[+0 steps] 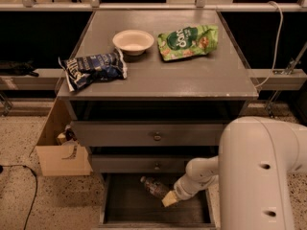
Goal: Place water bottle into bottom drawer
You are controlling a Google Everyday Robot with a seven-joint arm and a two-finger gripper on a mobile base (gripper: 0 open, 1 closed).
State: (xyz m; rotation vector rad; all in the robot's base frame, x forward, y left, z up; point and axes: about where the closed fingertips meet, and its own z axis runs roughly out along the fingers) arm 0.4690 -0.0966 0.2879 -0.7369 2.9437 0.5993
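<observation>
The water bottle is a small clear bottle lying tilted over the dark floor of the bottom drawer, which is pulled open below two shut grey drawers. My gripper reaches down into this drawer from the right and sits at the bottle's lower right end. The bottle's cap end points up and left, toward the middle drawer's front. I cannot see whether the bottle rests on the drawer floor or hangs just above it.
On the cabinet top lie a blue chip bag, a white bowl and a green chip bag. A cardboard box stands on the floor at the left. My white arm fills the lower right.
</observation>
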